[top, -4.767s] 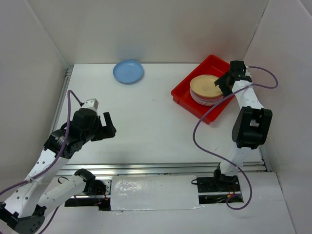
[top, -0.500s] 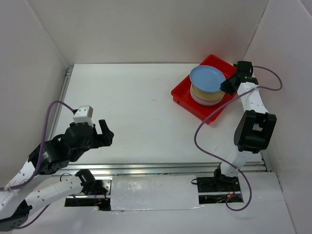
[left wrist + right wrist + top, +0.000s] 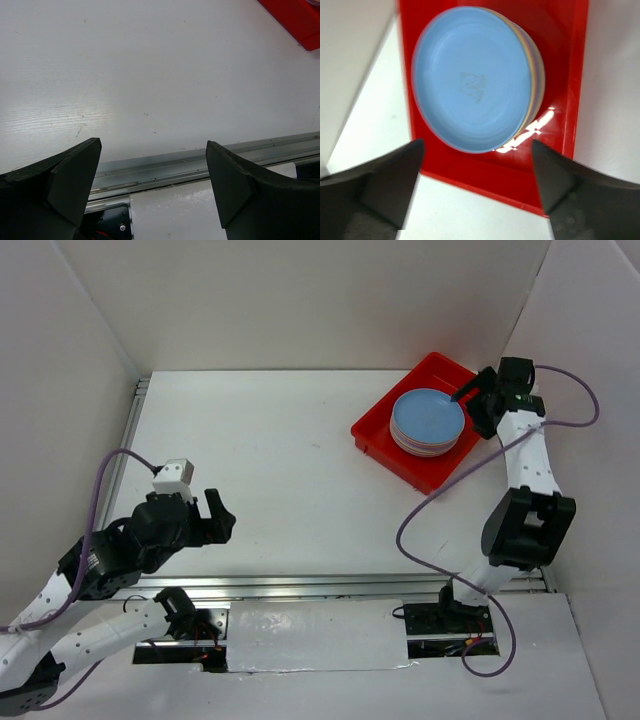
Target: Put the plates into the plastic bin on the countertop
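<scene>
The plates [image 3: 428,422] sit in one stack inside the red plastic bin [image 3: 375,427] at the back right of the white countertop [image 3: 280,460]. A blue plate tops the stack; yellow, lilac and pink rims show below it in the right wrist view [image 3: 472,85], where the bin [image 3: 560,90] surrounds them. My right gripper [image 3: 468,400] is open and empty, just right of the stack, above the bin's right side; in its own view it [image 3: 477,172] frames the bin's near wall. My left gripper [image 3: 215,515] is open and empty over the front left of the countertop, above the metal rail [image 3: 200,160].
White walls enclose the countertop on three sides. A corner of the bin [image 3: 295,20] shows at the top right of the left wrist view. A purple cable [image 3: 420,510] loops from the right arm over the countertop's right part.
The blue plate, tilted on the stack half a second ago, now lies flat on top. My right gripper has risen, empty. Earlier still, the blue plate lay at the back of the countertop.
</scene>
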Controlling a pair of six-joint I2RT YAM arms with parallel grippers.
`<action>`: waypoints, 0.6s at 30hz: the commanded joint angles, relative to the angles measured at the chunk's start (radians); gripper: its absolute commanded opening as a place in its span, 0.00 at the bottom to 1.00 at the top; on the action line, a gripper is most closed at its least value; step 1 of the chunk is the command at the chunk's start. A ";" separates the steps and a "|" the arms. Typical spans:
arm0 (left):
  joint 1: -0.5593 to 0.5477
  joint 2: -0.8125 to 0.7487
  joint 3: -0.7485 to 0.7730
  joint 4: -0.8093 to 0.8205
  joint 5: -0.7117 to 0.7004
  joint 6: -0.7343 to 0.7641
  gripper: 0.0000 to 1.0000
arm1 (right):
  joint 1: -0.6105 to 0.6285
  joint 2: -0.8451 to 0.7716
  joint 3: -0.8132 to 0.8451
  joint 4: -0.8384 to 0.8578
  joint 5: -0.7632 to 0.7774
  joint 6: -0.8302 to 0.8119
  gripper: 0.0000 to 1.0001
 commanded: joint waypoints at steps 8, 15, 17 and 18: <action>0.032 0.209 0.226 -0.068 -0.310 -0.020 0.99 | 0.340 -0.622 -0.179 -0.056 0.143 -0.179 1.00; 0.163 0.384 0.549 -0.155 -0.395 0.039 0.99 | 0.704 -0.979 -0.309 -0.284 0.544 -0.102 1.00; 0.184 0.379 0.574 -0.186 -0.447 0.034 0.99 | 0.796 -1.052 -0.309 -0.329 0.573 -0.087 1.00; 0.190 0.372 0.591 -0.197 -0.459 0.030 0.99 | 0.816 -1.116 -0.305 -0.367 0.582 -0.084 1.00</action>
